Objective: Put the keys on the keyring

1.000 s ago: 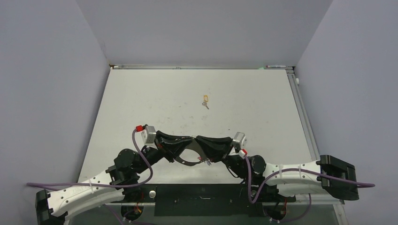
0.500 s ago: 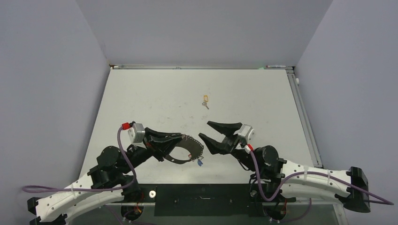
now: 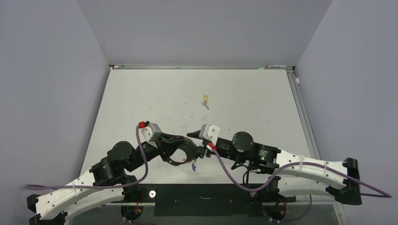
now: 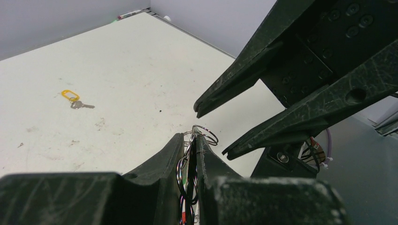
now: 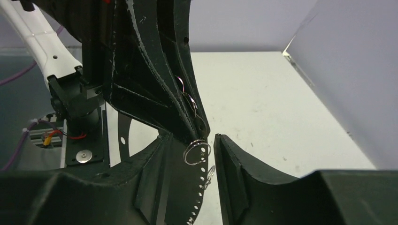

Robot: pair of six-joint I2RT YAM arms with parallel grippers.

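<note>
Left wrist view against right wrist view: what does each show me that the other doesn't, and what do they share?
Only the left wrist: the yellow-tagged key lying alone on the table, and the right gripper seen from the front, open. Only the right wrist: the left arm's base. Both: the left gripper shut on the keyring, with its tip between the right gripper's fingers.

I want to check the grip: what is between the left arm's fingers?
Silver wire rings stick out at the tips of the shut left fingers. Deeper in the gap, bits of red and green show. The rest of what is held is covered by the fingers.
</note>
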